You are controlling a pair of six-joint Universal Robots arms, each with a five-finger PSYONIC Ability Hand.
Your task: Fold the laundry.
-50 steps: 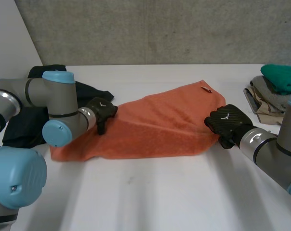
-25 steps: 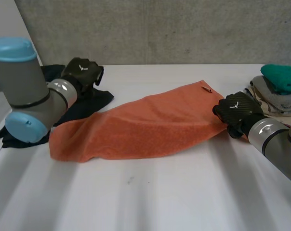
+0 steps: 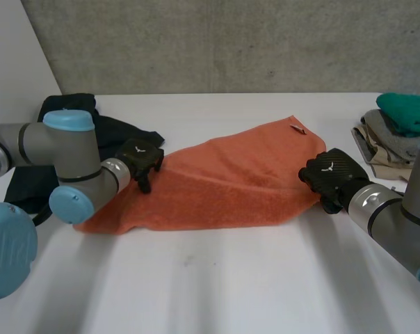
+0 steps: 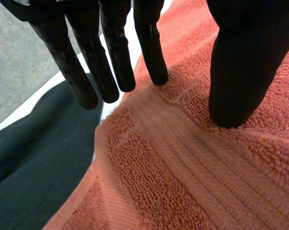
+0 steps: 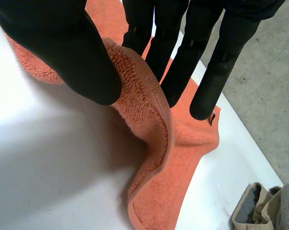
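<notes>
Two hands work one orange towel point(image 3: 231, 181), which lies spread across the middle of your desk point(image 3: 231, 278). Left hand point(image 3: 140, 158) sits at the towel's 9 o'clock edge. Its fingers point(image 4: 113, 62) are straight, tips at the hem, and the thumb point(image 4: 240, 72) presses the pile; nothing is gripped. Right hand point(image 3: 329, 177) is at the 3 o'clock edge, with a raised fold of towel pinched between thumb point(image 5: 72, 52) and straight fingers point(image 5: 183, 67). Dark garment point(image 3: 123, 132) lies at 10 o'clock, just beside the towel. Stack of folded clothes point(image 3: 398, 129) sits at 2 o'clock, apart from it.
</notes>
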